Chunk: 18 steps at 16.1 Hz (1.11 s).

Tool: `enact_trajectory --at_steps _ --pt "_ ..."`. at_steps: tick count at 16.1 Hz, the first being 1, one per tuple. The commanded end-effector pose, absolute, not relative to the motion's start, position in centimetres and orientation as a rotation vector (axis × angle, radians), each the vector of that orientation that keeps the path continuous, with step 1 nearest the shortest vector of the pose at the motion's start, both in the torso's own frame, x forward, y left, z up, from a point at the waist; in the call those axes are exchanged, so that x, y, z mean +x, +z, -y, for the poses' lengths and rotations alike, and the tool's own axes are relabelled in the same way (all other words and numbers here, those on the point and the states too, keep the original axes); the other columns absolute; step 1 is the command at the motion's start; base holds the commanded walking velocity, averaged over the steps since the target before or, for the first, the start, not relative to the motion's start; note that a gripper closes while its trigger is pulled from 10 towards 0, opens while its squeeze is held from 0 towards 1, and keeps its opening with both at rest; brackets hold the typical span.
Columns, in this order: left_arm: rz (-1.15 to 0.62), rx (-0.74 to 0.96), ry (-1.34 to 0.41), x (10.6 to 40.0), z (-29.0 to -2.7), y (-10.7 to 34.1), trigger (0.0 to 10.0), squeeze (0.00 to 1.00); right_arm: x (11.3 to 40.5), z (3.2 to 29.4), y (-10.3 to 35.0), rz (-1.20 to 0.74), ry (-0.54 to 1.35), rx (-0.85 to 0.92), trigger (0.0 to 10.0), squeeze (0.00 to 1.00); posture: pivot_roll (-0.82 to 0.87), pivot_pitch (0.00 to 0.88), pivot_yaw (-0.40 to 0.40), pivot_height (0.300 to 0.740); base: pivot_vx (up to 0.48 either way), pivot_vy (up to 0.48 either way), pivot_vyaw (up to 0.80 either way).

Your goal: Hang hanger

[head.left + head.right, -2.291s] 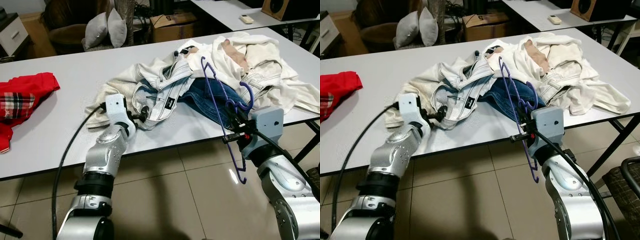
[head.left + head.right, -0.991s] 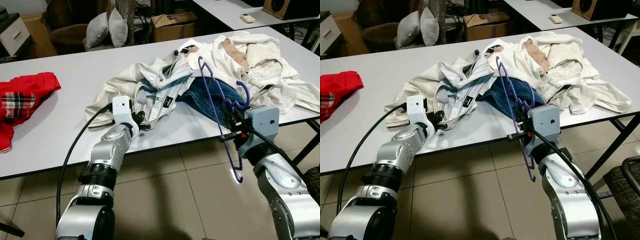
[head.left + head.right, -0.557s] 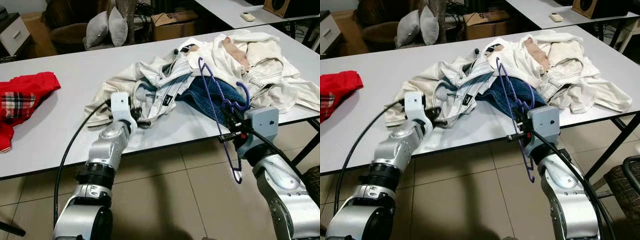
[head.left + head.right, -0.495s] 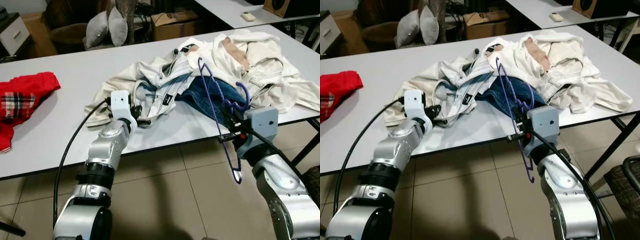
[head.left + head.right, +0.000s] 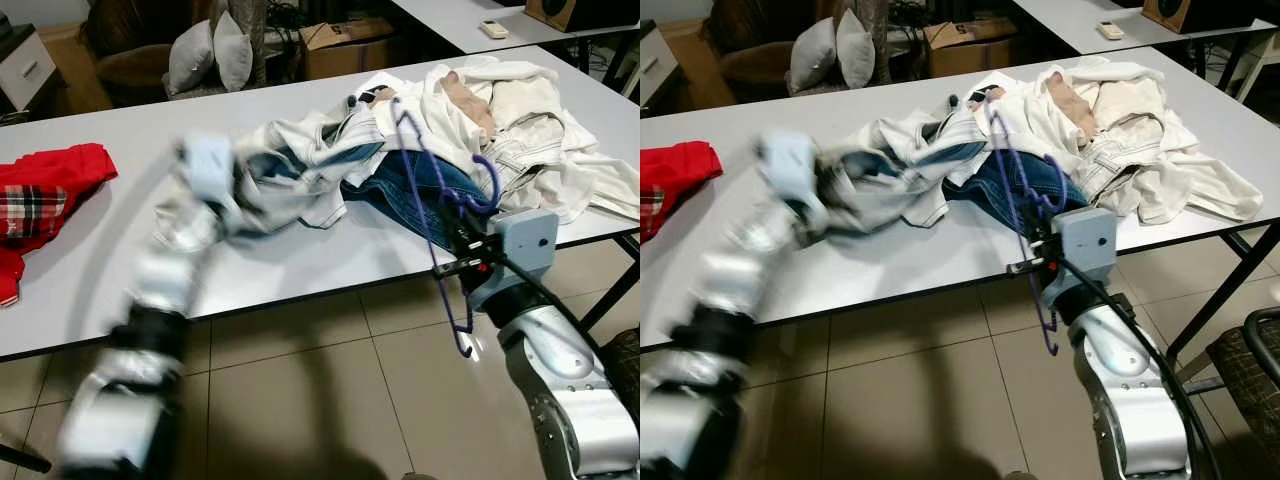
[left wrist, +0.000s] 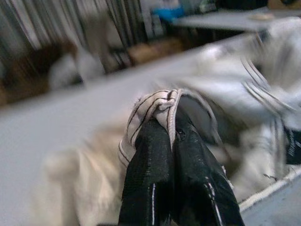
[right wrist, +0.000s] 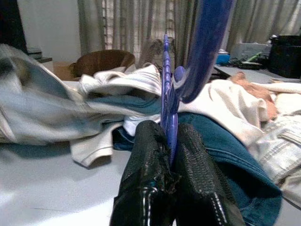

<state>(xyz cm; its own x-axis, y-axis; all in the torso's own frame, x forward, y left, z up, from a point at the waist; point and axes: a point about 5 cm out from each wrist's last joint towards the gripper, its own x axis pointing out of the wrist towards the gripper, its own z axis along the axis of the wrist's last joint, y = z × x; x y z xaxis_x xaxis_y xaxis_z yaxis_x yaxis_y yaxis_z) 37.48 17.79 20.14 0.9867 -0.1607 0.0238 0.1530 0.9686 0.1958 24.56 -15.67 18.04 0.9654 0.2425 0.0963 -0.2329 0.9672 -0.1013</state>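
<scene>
A purple hanger (image 5: 428, 185) stands nearly upright at the table's front edge, its lower end hanging below the tabletop. My right gripper (image 5: 462, 246) is shut on its wire (image 7: 167, 89). My left gripper (image 6: 171, 129), blurred by motion in the eye views, is shut on the stitched hem of a pale denim garment (image 5: 300, 178). That garment is stretched to the left, away from the heap of cream and white clothes (image 5: 505, 115). Dark blue jeans (image 5: 415, 195) lie under the hanger.
The white table (image 5: 300, 265) also bears a red and plaid garment (image 5: 50, 190) at its far left. Behind it are grey cushions (image 5: 212, 55), a cardboard box (image 5: 345, 45) and a second table (image 5: 460, 25). Tiled floor lies in front.
My left arm has swung quickly up and to the left, dragging the pale garment out of the heap. The right gripper and the hanger have barely moved.
</scene>
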Motion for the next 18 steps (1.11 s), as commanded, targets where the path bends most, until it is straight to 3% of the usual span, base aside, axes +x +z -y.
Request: enact_trajectory --at_steps 1,3,6,10,16,17,18 --pt "0.189 0.297 -0.169 37.4 -18.3 23.8 0.0 0.00 24.7 15.8 18.4 0.128 0.257 -0.089 10.0 0.00 -0.16 0.000 0.130 0.740 0.000 0.000 0.00" --pt "0.323 0.419 -0.168 36.3 -19.2 27.4 0.0 0.00 24.2 16.2 18.5 0.128 0.310 -0.099 10.0 0.00 -0.16 0.000 0.139 0.740 0.000 0.000 0.00" --pt "0.377 0.482 -0.232 33.8 -18.4 27.2 0.0 0.00 23.3 16.6 18.0 0.086 0.401 -0.109 10.0 0.00 -0.16 0.000 0.148 0.740 0.000 0.000 0.00" --pt "0.160 0.570 -0.330 30.1 -17.2 19.9 0.0 0.00 21.8 16.5 17.2 0.015 0.594 -0.137 10.0 0.00 -0.16 0.000 0.147 0.740 0.000 0.000 0.00" --pt "-0.116 0.416 0.000 25.6 -20.9 13.9 0.0 0.00 21.1 18.0 15.5 -0.141 0.662 -0.158 10.0 0.00 -0.13 0.000 0.116 0.740 0.000 0.000 0.00" --pt "-0.238 0.356 -0.033 24.5 -20.5 11.7 10.0 0.00 21.4 18.4 15.5 -0.146 0.639 -0.165 10.0 0.00 -0.13 0.000 0.116 0.740 0.000 0.000 0.00" --pt "-0.268 0.342 -0.053 24.2 -20.3 11.2 10.0 0.00 21.4 18.5 15.5 -0.148 0.633 -0.168 10.0 0.00 -0.13 0.000 0.113 0.740 0.000 0.000 0.00"
